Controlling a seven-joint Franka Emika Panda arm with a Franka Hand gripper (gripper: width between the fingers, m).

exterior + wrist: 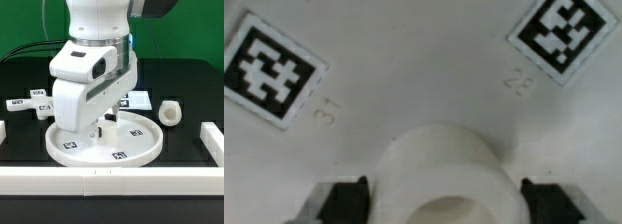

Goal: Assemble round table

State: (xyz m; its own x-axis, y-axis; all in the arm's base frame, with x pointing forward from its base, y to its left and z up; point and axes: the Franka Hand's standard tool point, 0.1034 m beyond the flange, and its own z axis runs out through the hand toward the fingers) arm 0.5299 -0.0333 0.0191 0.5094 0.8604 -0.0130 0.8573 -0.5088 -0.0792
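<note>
The large round rimmed disc (135, 143) lies flat near the front bar, with tags on its face. My gripper (103, 128) is straight down over its middle. In the wrist view my gripper (445, 200) straddles a white rounded hub (441, 165) that rises from the disc (402, 80). Both black fingers (345, 200) press against the hub's sides. The short cylinder post (172, 112) stands alone at the exterior view's right. The cross-shaped piece (35, 103) with tags lies at the exterior view's left, partly hidden behind my arm.
A long white border bar (110, 180) runs along the front, close to the disc's rim. Another bar (211, 138) stands at the exterior view's right. The marker board (137, 99) lies behind the disc, mostly hidden by the arm.
</note>
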